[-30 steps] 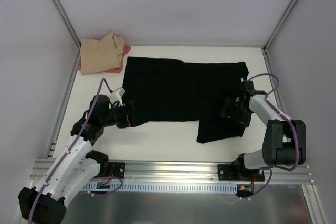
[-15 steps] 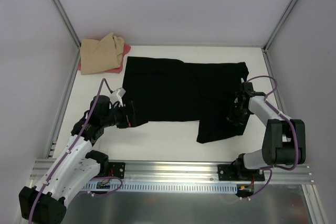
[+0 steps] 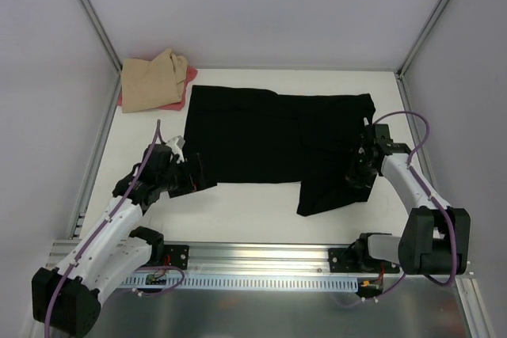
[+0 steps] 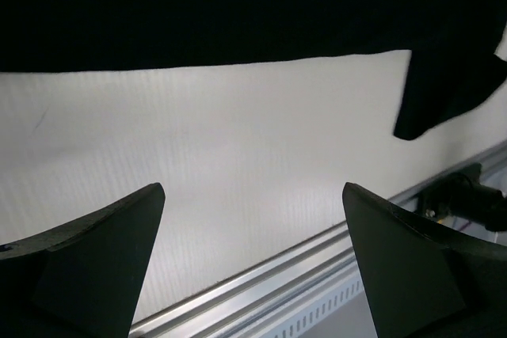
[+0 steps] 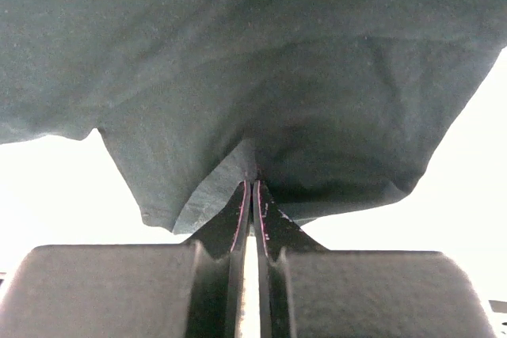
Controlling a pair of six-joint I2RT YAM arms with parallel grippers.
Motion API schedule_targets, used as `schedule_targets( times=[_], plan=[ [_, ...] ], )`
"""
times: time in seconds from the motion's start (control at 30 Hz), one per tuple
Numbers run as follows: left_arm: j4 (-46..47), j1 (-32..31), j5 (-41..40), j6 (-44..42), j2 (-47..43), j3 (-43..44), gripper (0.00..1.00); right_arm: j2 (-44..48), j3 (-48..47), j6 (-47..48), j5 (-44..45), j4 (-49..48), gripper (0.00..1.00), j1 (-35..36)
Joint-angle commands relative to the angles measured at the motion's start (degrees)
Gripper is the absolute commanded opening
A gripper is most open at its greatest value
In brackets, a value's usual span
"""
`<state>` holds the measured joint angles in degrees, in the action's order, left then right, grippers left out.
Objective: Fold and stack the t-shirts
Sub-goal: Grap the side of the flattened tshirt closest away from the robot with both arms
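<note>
Nearest the arm bases, the left tool (image 4: 252,189) hangs low over bare white tabletop (image 3: 253,207) with its fingers spread wide and nothing between them. The near-left hem of the black t-shirt (image 3: 269,136) lies just beyond its fingertips, and in the left wrist view this hem is a straight dark edge across the top. On the other side, the right tool (image 5: 252,184) has its fingers pressed together on a fold of the same shirt. The cloth tents up into a small peak at the pinch.

The shirt lies spread flat across the middle of the tabletop, with its long axis running left to right. A narrower flap (image 3: 329,195) reaches toward the near edge on the right, and the right tool grips this flap. Each arm sits at its own end of the garment, so the left is the nearer one for the left hem. The fabric looks limp, matte and lightly creased.

In the far left corner, well apart from it, a rumpled tan t-shirt (image 3: 150,81) lies on top of a pink-red t-shirt (image 3: 188,78).
</note>
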<state>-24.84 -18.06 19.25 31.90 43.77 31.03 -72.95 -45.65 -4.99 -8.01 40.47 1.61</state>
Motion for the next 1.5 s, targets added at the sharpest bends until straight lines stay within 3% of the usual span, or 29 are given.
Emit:
schedule_targets(
  times=[0.0,0.1,0.23,0.6,1.03,1.37,1.4,1.47],
  plan=[
    [-6.35,-0.30,-11.67,2.90,3.33,1.67,0.99,1.76,-1.64,0.42,0.81,3.13,0.00,-0.02],
    [-8.11,-0.30,-22.73,5.27,3.96,1.85,0.99,2.19,-1.37,0.25,-0.42,2.60,0.00,-0.02],
    [-4.71,-0.13,-27.41,6.77,6.32,-0.78,0.99,2.46,-0.76,0.25,-1.57,1.90,0.00,-0.03],
    [6.90,-0.22,-30.32,6.86,14.14,-5.71,0.99,2.55,0.12,0.86,-4.03,0.84,0.01,-0.46],
    [16.30,0.22,-30.32,1.24,21.09,-3.25,0.98,2.11,0.21,0.86,-4.65,0.66,0.01,-0.55],
    [18.33,2.77,-28.12,-1.58,29.35,0.79,0.97,2.11,0.30,0.86,-5.00,0.40,0.00,-0.90],
    [18.51,3.03,-27.77,-1.58,29.53,0.79,0.97,2.02,0.30,0.86,-5.00,0.31,0.00,-0.90],
    [19.21,3.21,-27.25,-1.66,29.62,0.62,0.83,2.02,0.30,0.78,-5.00,0.31,0.01,-0.90]
  ],
)
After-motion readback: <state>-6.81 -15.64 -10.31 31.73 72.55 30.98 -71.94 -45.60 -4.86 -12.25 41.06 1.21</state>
